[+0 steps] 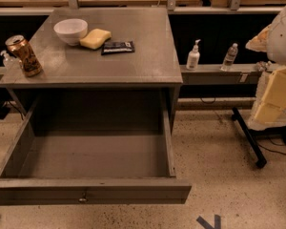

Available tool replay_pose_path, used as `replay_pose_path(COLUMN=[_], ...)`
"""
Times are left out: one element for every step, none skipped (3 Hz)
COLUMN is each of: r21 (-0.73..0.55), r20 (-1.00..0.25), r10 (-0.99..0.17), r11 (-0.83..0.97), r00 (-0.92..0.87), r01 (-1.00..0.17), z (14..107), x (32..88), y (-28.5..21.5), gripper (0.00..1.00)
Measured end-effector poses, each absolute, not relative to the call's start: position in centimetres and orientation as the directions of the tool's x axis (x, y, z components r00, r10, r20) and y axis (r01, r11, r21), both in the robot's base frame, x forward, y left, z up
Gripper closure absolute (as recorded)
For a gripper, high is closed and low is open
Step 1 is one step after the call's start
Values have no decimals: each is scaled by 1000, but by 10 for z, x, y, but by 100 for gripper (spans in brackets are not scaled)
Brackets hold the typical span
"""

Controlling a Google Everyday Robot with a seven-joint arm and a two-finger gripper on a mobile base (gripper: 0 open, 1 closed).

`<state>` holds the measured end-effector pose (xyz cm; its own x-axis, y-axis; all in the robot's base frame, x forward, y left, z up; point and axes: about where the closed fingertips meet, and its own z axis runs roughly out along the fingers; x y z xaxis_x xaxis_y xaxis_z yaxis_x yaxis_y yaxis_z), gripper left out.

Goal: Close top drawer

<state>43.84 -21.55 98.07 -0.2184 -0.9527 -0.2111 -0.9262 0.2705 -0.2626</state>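
One drawer (pixel 88 191) mattered, the top one, and it stood pulled far out from under the table (pixel 148 56), with its front panel low and nearest the camera. The panel's long axis ran left to right, with a small lock (pixel 83 197) at its middle. The hand (pixel 272 99) hung at the right edge of the view, well apart from the drawer and higher than its front, so the panel lay down and to its left. Whether the hand was open or closed could not be told. Closing would likely need the hand in front of the panel, pushing straight back toward the table, square to the long axis. The drawer was grey metal, plain inside, with straight side walls.
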Motion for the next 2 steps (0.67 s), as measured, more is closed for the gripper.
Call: replay_pose_path(r21=[-263,-252], r20=[-211,-260], r10=[-953,-943], r11=[271,275], r00=[-218,-209], r01=[-926,-928], z=[981,963], x=[438,446], y=[-215,-208], gripper=[0,0])
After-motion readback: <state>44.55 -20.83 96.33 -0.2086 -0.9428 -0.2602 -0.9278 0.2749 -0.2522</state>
